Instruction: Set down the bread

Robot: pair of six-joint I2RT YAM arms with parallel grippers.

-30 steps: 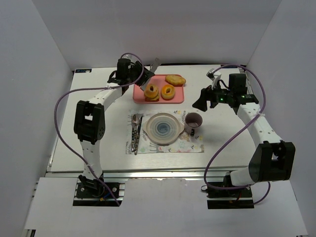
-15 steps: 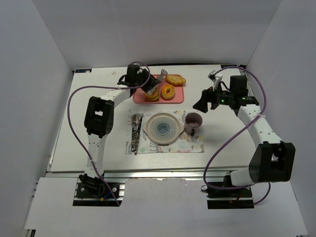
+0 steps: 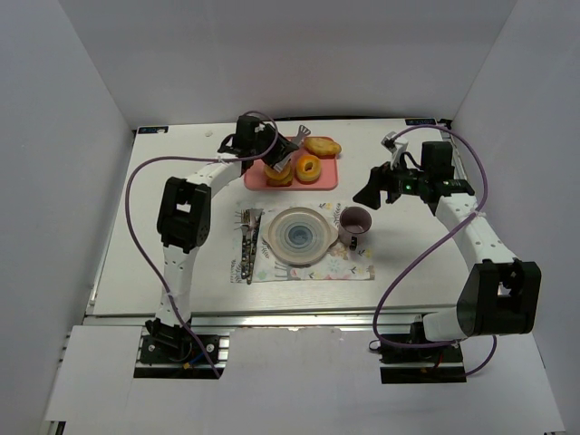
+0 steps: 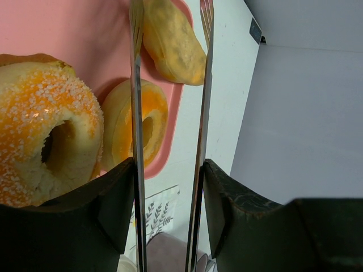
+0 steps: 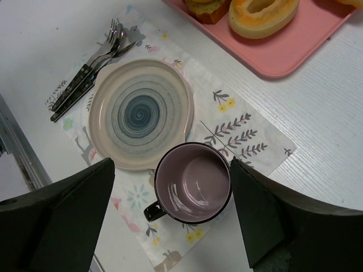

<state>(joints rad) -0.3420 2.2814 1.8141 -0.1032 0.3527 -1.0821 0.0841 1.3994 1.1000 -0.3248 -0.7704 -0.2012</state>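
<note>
Golden-brown bread (image 3: 322, 146), long axis left-right, on pink tray (image 3: 328, 178) far-right corner; left gripper (image 3: 296, 139) part open, holding metal tongs, near its left end.

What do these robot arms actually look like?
The left arm and right arm are white tubes with chunky black joints, each trailing a looping purple cable. Both grippers have broad black fingers; the left one holds thin silvery metal tongs.

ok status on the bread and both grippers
Left gripper part open, holding metal tongs, aimed at oblong golden-brown bun on pink tray, not gripped. Right gripper open above purple mug. Orange ring donuts close beside left fingers.
</note>
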